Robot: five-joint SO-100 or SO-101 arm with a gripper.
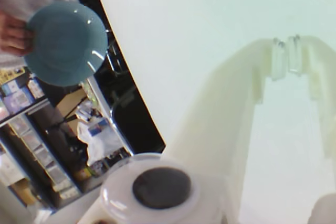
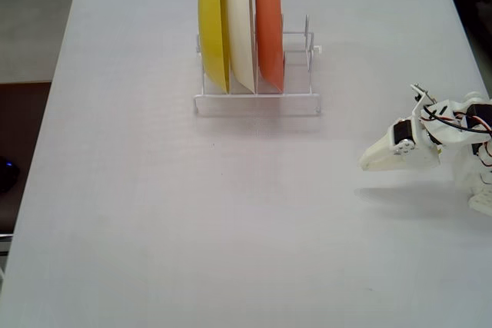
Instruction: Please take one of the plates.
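Round glossy blue-grey plate (image 1: 65, 43) held by a person's hand (image 1: 14, 34) off the table's far left in wrist view; white two-finger gripper (image 1: 286, 56) clenched, empty; risks bumping plate unless reopened.

White table with a dish rack and the robot arm

The pale table (image 2: 192, 213) carried a white wire rack (image 2: 257, 101) near its far edge; the arm's base (image 2: 483, 201) sat at the right edge in the fixed view, nearer than the rack.
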